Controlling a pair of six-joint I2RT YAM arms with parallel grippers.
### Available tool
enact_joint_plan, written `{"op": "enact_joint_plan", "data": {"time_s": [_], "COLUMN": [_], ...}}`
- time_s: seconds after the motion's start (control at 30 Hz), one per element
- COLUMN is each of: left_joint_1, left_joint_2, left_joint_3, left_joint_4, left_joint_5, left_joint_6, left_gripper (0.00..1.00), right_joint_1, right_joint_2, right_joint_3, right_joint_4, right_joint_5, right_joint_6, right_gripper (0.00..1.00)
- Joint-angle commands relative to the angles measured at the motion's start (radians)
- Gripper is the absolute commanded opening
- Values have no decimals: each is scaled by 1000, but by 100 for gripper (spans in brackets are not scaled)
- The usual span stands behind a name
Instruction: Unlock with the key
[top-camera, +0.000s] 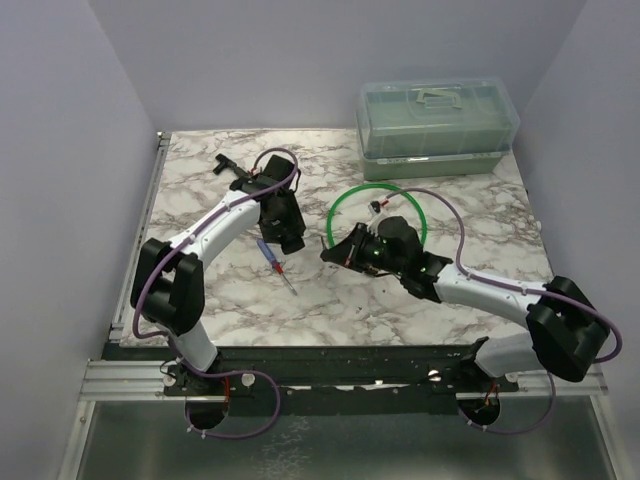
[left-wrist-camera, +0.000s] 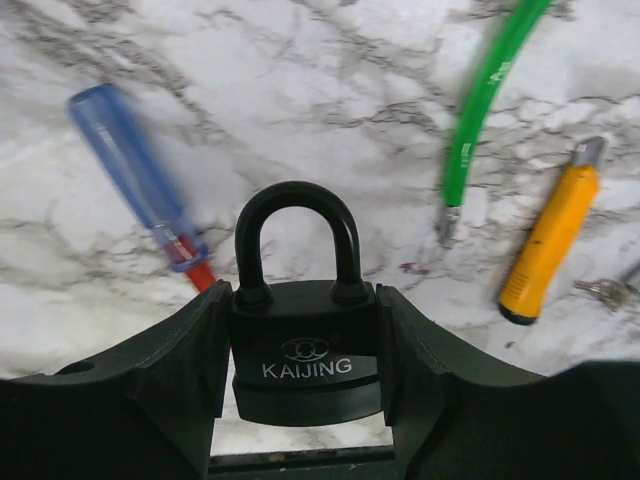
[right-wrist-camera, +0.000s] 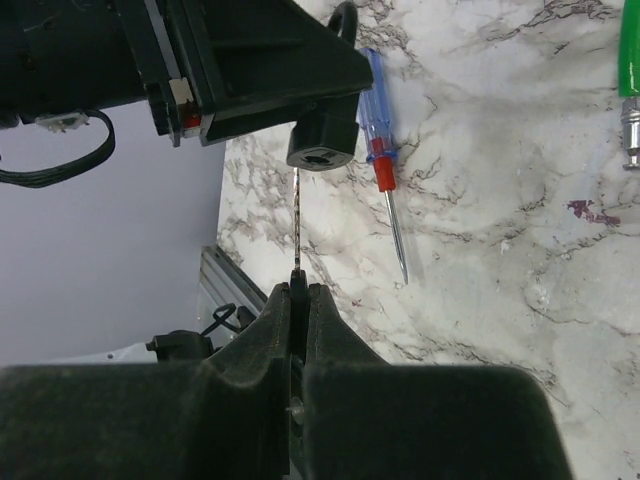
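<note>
top external view, left to right: one black elongated object (top-camera: 228, 170) lies far left on the white-and-grey marble table (top-camera: 200, 300); too small to identify. beside it the left gripper (top-camera: 287, 232) hangs over the table. in the left wrist view its fingers (left-wrist-camera: 170, 370) are closed against both sides of one black padlock (left-wrist-camera: 305, 345) with a curved shackle, marked "kaijing". one blue-and-red-handled screwdriver (top-camera: 274, 260) lies flat on the table just beside that gripper, between the two arms.

right gripper (top-camera: 337, 255) sits just right of the screwdriver, its fingers pressed together on one tiny flat silver metal key (right-wrist-camera: 297, 220). in the right wrist view the key shows edge-on as a thin line, its tip toward the padlock's underside, still a few cm short of it. it does not touch.

one green cable (top-camera: 345, 205) loops behind the right gripper. one orange pen-shaped tool (left-wrist-camera: 550, 245) lies near its end. one translucent green plastic box (top-camera: 437, 125), lidded, stands at the far right back.
</note>
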Motion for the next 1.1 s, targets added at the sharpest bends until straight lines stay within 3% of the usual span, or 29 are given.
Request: {"op": "enact_joint_plan", "data": {"time_s": [0.0,0.1,0.23,0.4,0.87,1.07], "left_joint_1": [-31,-65,-100,-175,-204,-208], "left_joint_2": [78,109,143,295,333,269], "left_joint_3": [158,185,223,364,458,450], "left_joint_4": [-313,-418,-527,-809,-817,-700], "left_joint_5": [-278,-393,-434,-683,-645,-540], "left_joint_6": [35,16,17,-96,-71,-42], "left_gripper": [0,0,0,0,0,0], "right_joint_1": [6,7,33,70,116,121], "right_joint_2": [-60,-71,-54,-16,62,133], "right_joint_3": [-46,-98,-134,-161,-173,-147], "right_joint_4": [-53,6,95,218,378,497], "right_joint_5": [35,-4,-47,-100,-163,-216], "right_joint_6": [2,31,69,110,160,195], "right_gripper": [0,0,0,0,0,0]}}
